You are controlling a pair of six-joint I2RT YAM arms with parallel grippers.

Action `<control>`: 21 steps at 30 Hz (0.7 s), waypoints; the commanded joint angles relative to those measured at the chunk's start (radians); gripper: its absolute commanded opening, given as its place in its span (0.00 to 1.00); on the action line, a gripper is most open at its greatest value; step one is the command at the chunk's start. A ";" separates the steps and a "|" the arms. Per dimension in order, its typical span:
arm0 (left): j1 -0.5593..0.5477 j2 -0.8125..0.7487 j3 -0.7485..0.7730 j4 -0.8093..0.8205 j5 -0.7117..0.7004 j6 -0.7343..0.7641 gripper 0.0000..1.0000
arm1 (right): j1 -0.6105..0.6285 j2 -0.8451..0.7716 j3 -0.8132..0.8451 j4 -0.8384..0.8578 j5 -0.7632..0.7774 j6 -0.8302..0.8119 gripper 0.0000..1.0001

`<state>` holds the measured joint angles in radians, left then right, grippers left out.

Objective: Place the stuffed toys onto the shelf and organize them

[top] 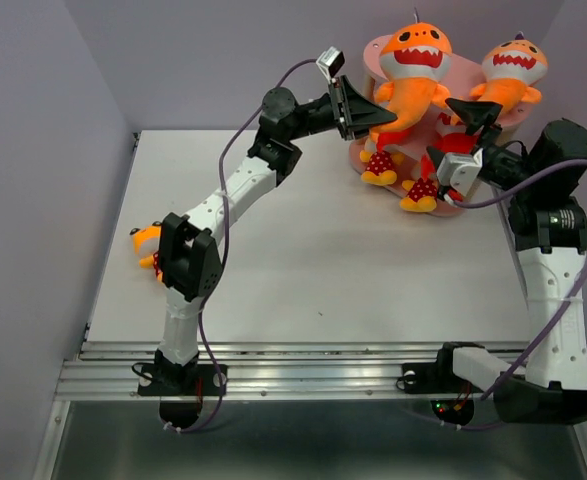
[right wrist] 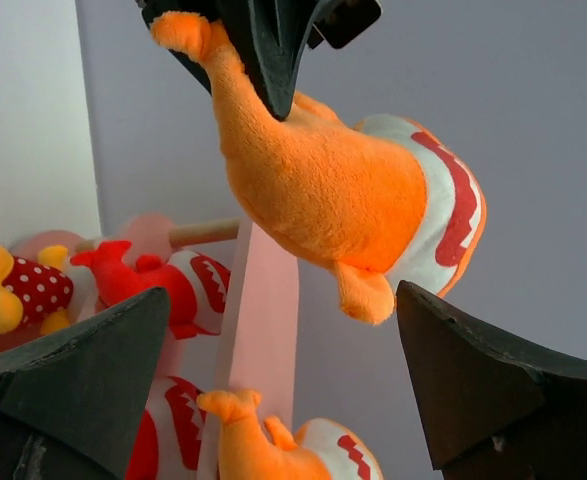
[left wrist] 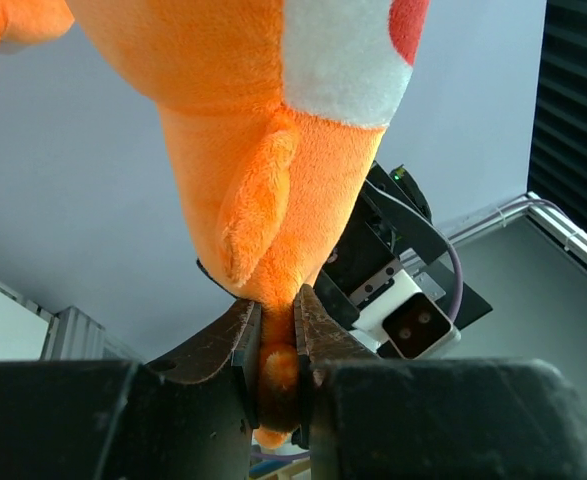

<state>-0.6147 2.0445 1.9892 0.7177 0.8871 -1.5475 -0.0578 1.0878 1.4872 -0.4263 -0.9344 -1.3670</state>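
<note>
My left gripper point(top: 376, 114) is shut on the tail of an orange shark point(top: 414, 72), which it holds over the top board of the pink shelf point(top: 465, 72). In the left wrist view the tail point(left wrist: 275, 345) is pinched between the pads under the hanging body. My right gripper point(top: 451, 136) stands open beside the shelf, nothing between its fingers point(right wrist: 83, 380). A second orange shark point(top: 513, 68) sits on the top board. Two red sharks point(right wrist: 143, 285) lie on lower boards. Yellow figures with red dotted parts point(top: 380, 165) point(top: 420, 193) sit at the shelf's foot.
Another small orange toy point(top: 145, 243) lies on the table point(top: 303, 260) at the left edge, partly hidden behind the left arm's elbow. Grey walls close in the table at the back and left. The two grippers are close together at the shelf.
</note>
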 commanded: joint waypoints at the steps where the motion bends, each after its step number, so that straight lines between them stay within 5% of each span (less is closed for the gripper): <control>1: -0.023 -0.083 0.042 0.051 0.026 -0.013 0.00 | 0.042 -0.011 -0.002 0.047 0.064 -0.176 1.00; 10: -0.049 -0.011 0.135 0.049 0.023 -0.049 0.00 | 0.213 -0.014 -0.131 0.227 0.253 -0.287 1.00; 21: -0.053 -0.015 0.099 0.049 0.036 -0.045 0.00 | 0.231 -0.002 -0.211 0.508 0.361 -0.202 0.89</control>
<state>-0.6537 2.0510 2.0651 0.6834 0.9012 -1.5925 0.1608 1.0920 1.2785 -0.0612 -0.5934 -1.6112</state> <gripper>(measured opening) 0.243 0.899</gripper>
